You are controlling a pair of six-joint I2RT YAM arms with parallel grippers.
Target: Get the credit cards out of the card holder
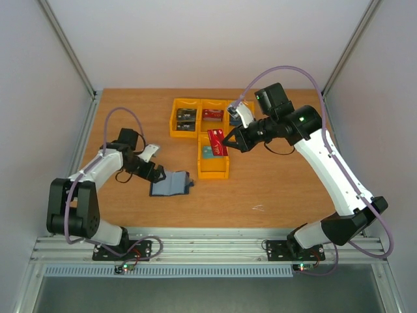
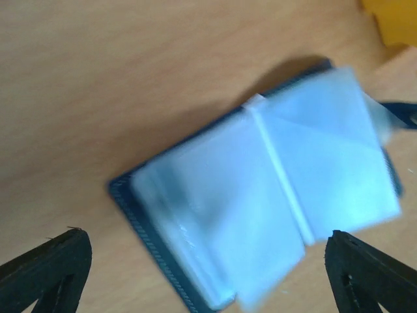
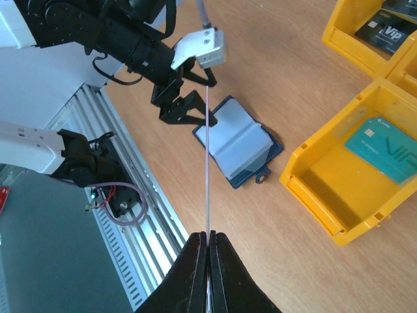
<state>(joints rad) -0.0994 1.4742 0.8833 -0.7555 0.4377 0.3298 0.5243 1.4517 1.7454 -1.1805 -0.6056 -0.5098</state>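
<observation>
Left gripper (image 2: 207, 261) hangs wide open over the holder (image 2: 260, 195), which lies spread on the table (image 1: 280, 189); its clear plastic inside looks soft and slippery. Farther off, right gripper (image 3: 207, 236) pinches a thin, stiff, light card (image 1: 217, 141) by its edge above a bin (image 1: 213, 173).

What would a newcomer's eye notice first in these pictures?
The bright yellow plastic bins at the wooden table's centre. Next, the small dark navy card holder lying open, pale sleeves up, by the open left gripper. The right gripper pinches a thin red card close to the front bin.
</observation>
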